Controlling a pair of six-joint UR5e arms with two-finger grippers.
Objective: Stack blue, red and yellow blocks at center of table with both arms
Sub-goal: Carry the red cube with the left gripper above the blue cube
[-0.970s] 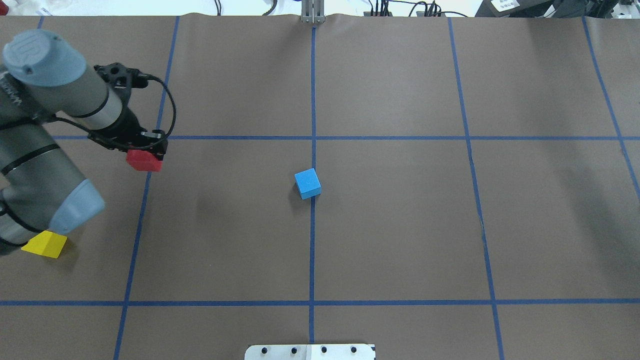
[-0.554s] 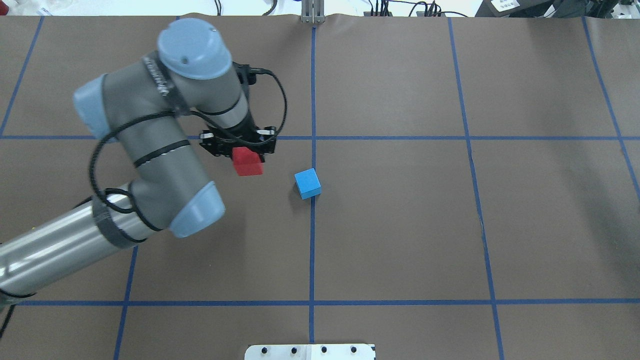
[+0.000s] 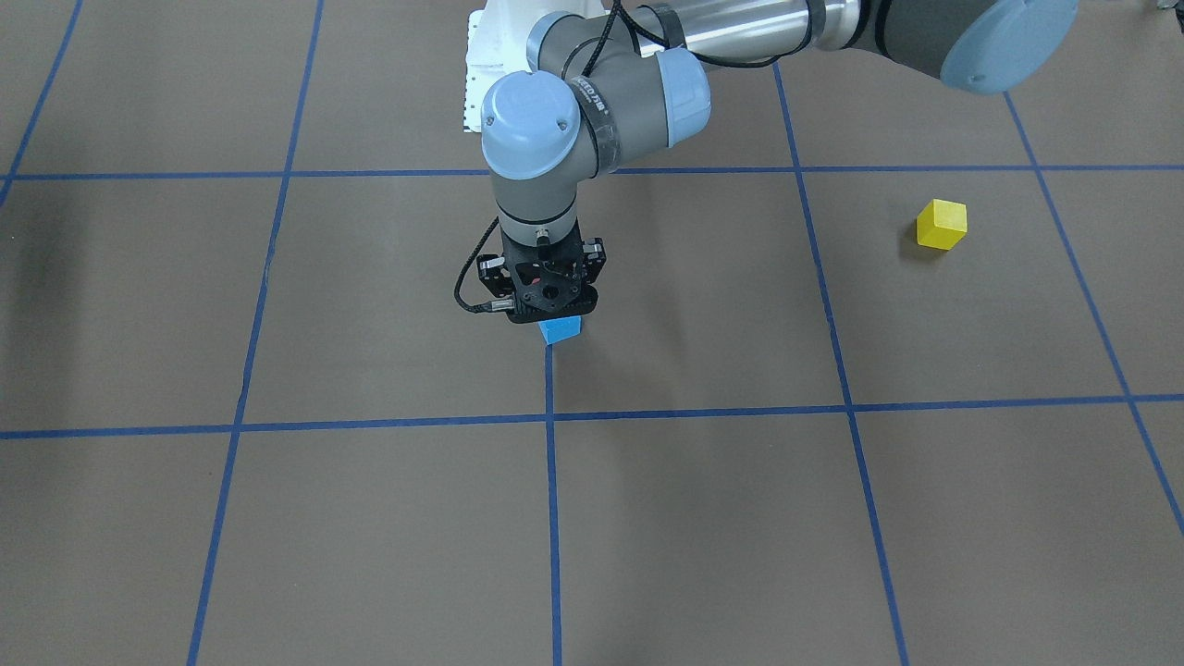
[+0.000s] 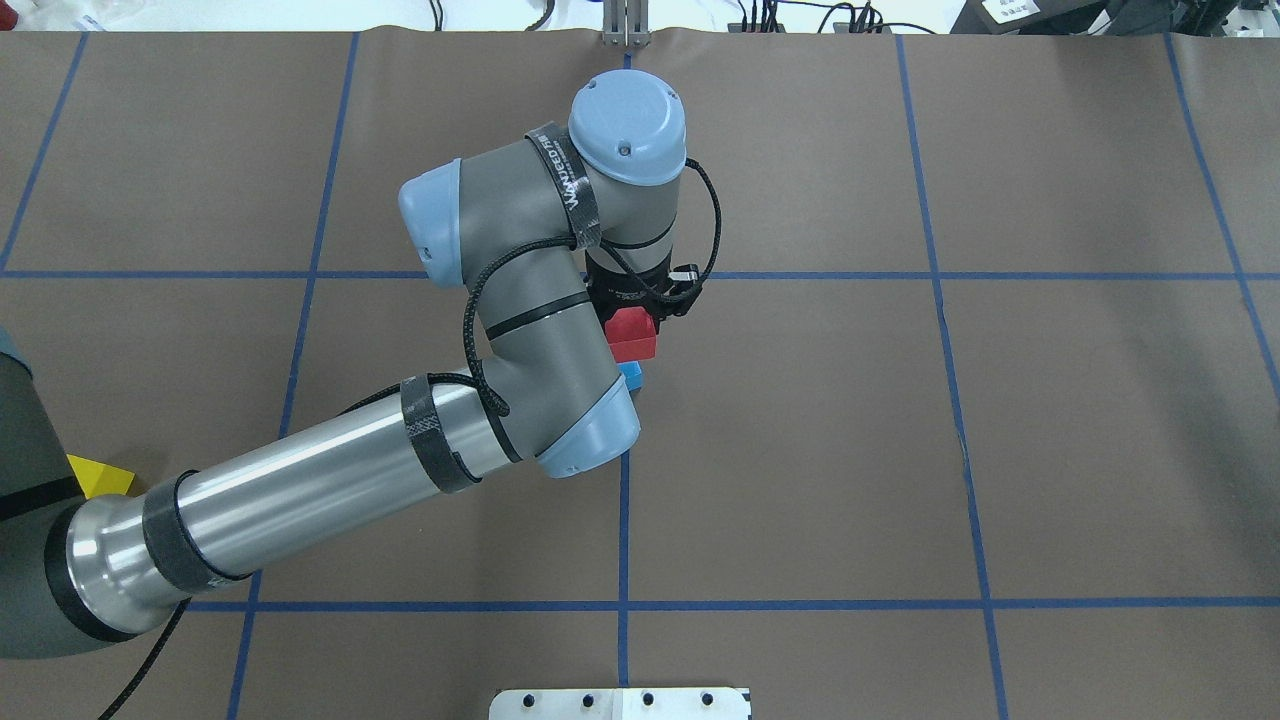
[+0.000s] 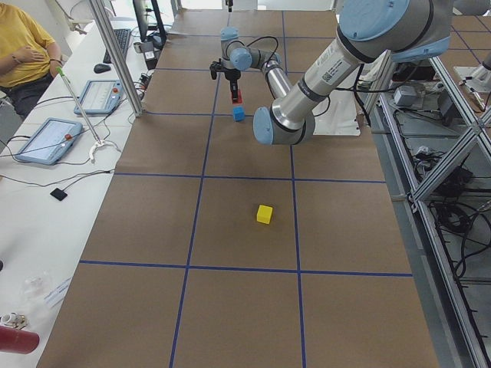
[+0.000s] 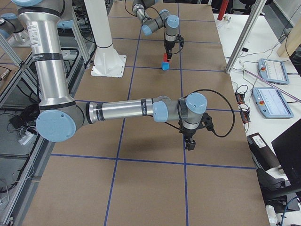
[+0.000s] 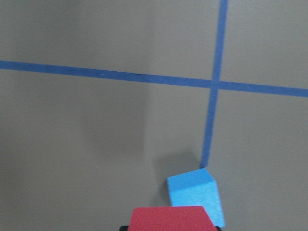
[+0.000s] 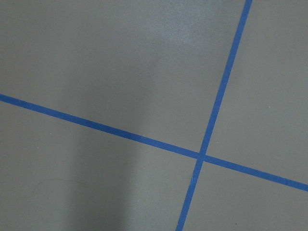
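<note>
My left gripper (image 4: pixel 638 312) is shut on the red block (image 4: pixel 632 335) and holds it just above the blue block (image 4: pixel 631 376), a little off to one side of it. The blue block sits on the table's centre tape line and shows below the red one in the left wrist view (image 7: pixel 195 195). The yellow block (image 3: pixel 942 225) lies alone on the table's left side, partly under the left arm in the overhead view (image 4: pixel 98 477). My right gripper (image 6: pixel 189 142) hangs over bare table far from the blocks. I cannot tell whether it is open or shut.
The left arm's forearm (image 4: pixel 330 490) stretches low across the left half of the table. Blue tape lines (image 4: pixel 624 500) grid the brown surface. A white base plate (image 4: pixel 620 703) sits at the near edge. A side desk with tablets (image 5: pixel 46 138) and a seated person are beyond the table.
My left arm has swung right from the table's left side to the centre, carrying the red block to just above the blue block. The blue and yellow blocks have not moved.
</note>
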